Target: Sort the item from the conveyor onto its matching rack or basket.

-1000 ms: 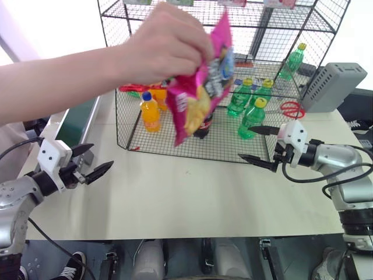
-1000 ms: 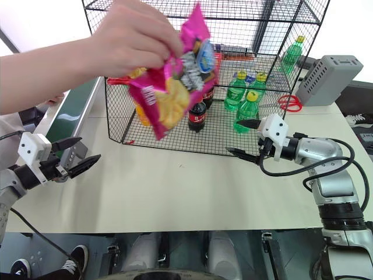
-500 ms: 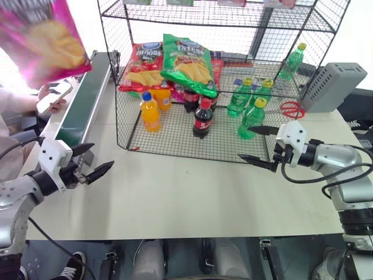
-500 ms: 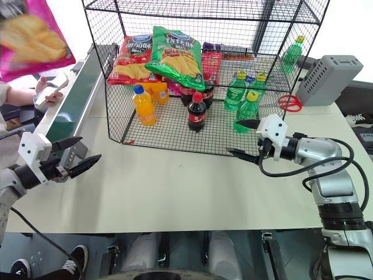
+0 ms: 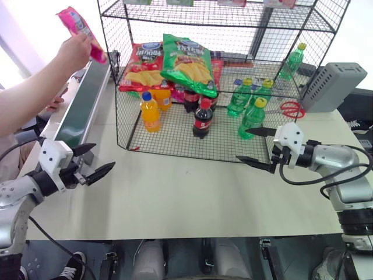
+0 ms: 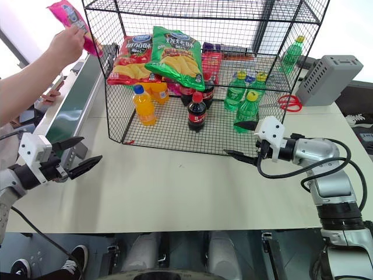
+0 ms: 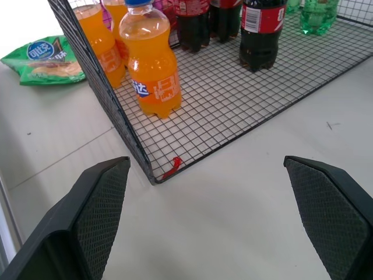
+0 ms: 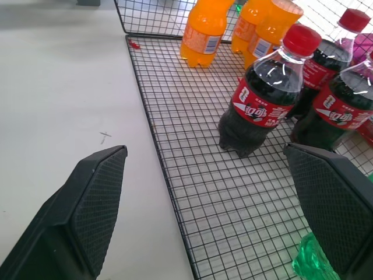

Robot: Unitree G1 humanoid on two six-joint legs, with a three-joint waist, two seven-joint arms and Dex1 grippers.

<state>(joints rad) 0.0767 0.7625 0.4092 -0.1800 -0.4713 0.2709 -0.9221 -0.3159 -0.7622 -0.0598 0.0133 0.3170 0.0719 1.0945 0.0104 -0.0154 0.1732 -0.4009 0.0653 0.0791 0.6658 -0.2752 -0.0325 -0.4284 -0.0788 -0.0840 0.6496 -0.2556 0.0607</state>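
A person's hand [image 5: 74, 51] holds the magenta-pink item [image 5: 81, 34] in the air at the far left, over the far end of the dark-green conveyor [image 5: 78, 114]. The black wire-mesh rack [image 5: 233, 14] stands across the back of the table. Near the table's left front, beside the conveyor's near end, my left gripper [image 5: 103, 156] is open and holds nothing. My right gripper [image 5: 242, 144] is also open and empty, just in front of the rack's floor grid at the right. In the left wrist view the rack's front corner [image 7: 152, 178] lies between the open left fingers [image 7: 99, 204].
On the rack lie a red chip bag [image 5: 145, 61] and a green chip bag [image 5: 189, 61], with orange bottles [image 5: 150, 114], cola bottles [image 5: 202, 119] and green bottles [image 5: 252, 114] on its floor. A grey ribbed box [image 5: 332, 84] stands at the right. Another green bag [image 7: 44, 58] lies behind the rack's corner.
The person's hand carried the pink bag from in front of the rack up and away to the left, over the conveyor's far end. Both grippers stayed still and open.
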